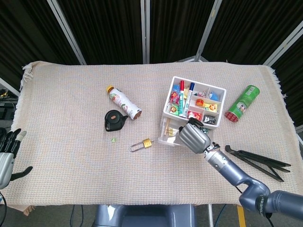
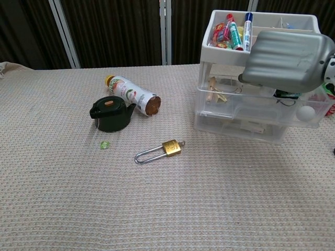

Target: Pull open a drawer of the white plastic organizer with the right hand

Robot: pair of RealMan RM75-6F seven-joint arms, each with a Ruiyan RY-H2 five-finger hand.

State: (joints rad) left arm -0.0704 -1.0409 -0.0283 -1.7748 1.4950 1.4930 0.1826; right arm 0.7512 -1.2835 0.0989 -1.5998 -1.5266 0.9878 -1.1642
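Observation:
The white plastic organizer stands right of the table's middle, its top tray full of markers and small items. Its clear drawers jut out at the front toward me. My right hand is over the open upper drawer, fingers curled; the back of the hand hides the fingertips. My left hand hangs off the table's near left corner, fingers apart, holding nothing.
A brass padlock, a black teapot, a lying bottle and a green bead lie left of the organizer. A green can and black tongs lie to its right.

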